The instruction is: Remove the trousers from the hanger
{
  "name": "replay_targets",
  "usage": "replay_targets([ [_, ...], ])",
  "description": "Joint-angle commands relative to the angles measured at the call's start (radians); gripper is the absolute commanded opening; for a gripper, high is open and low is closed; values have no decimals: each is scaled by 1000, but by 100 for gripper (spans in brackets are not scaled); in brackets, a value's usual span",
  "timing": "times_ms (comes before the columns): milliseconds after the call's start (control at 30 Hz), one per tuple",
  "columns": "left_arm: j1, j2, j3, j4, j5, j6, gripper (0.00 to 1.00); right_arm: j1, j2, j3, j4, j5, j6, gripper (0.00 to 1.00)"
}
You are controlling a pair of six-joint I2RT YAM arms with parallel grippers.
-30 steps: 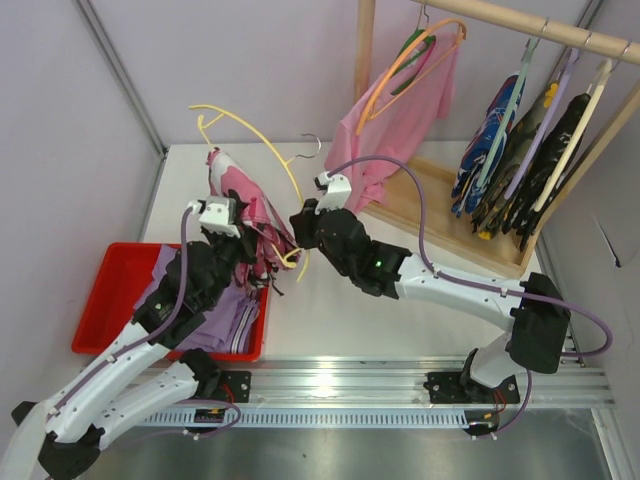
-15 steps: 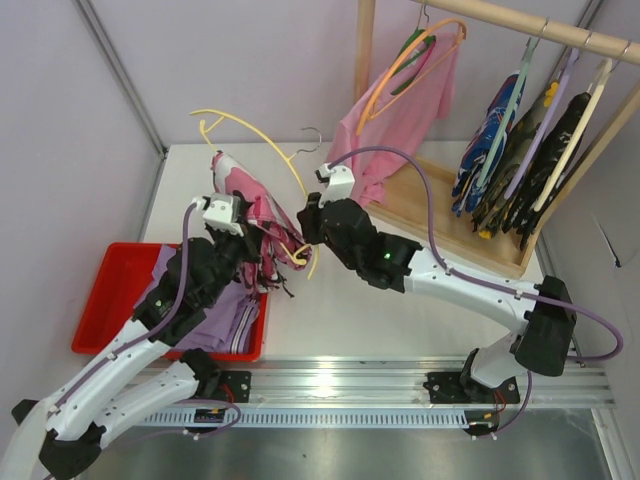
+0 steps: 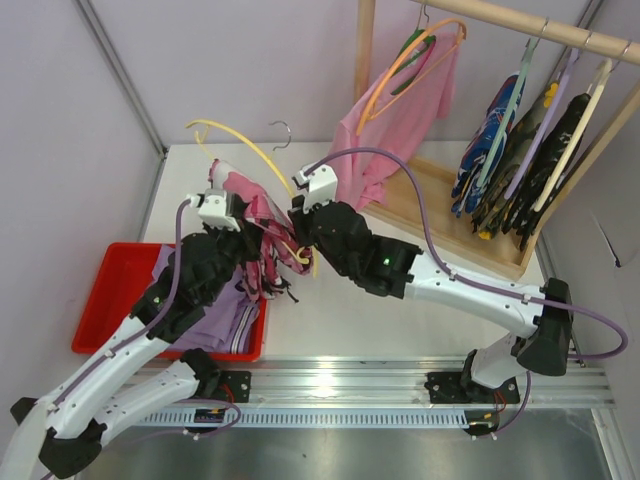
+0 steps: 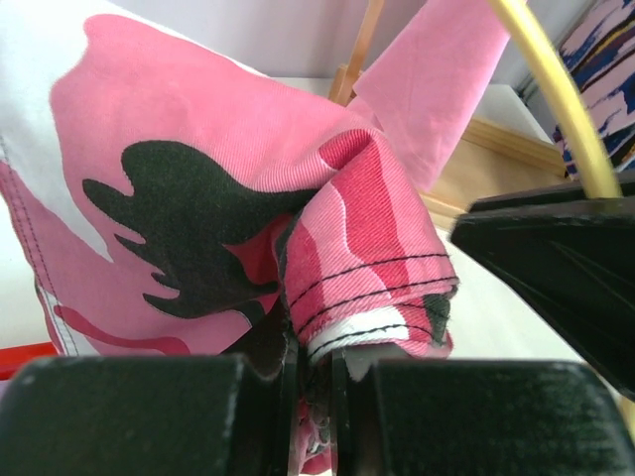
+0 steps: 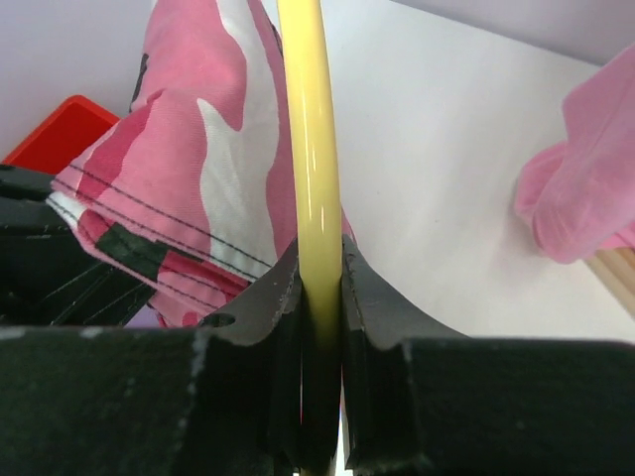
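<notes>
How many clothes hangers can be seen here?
6: the yellow hanger in the right hand; on the rack, an orange hanger, dark green hanger, teal hanger, lilac hanger and cream hanger. Clothes may hide more.

Place: a robotics lab test cell, staged rather than lived in.
Walls: plain pale panels (image 3: 250, 60) held by grey metal posts (image 3: 120, 75) box in the far and left sides.
Worktop: a white worktop (image 3: 400, 310) with an aluminium rail (image 3: 350, 380) along its near edge.
Machines: the left arm (image 3: 130, 350) and the right arm (image 3: 470, 290) are bolted to that rail, trailing purple cable (image 3: 424, 220).
Props: a wooden rack (image 3: 450, 215) of hung garments (image 3: 520, 150) at the far right; a red bin (image 3: 95, 300) at the near left.
</notes>
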Motion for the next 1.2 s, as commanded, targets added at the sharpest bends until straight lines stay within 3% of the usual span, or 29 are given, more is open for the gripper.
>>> replay_targets([
  [0,15,-16,80,203,-122,-31,8,44,-17,93,-58,17,-85,0],
  [167,15,-4,76,295,-89,-31,13,93,37,188,-139,78,-134,0],
  [300,15,27,90,292,-90,-18,13,100,36,201,-151,38,-148,0],
  [467,15,-41,-8,447,20,3,12,106,42,219,-196,54,-178,0],
  [633,15,-120,-55,527,-4,-1,13,106,80,248,-260,86,-229,0],
  [800,15,-183,-155,718,11,18,10,101,152,334,-401,49,-148,0],
  [933,15,-173,-171,766,88,93,8,96,208,397,-516,44,-102,0],
  [1167,15,-206,-194,797,166,183,9,8,149,305,-500,-81,6,0],
])
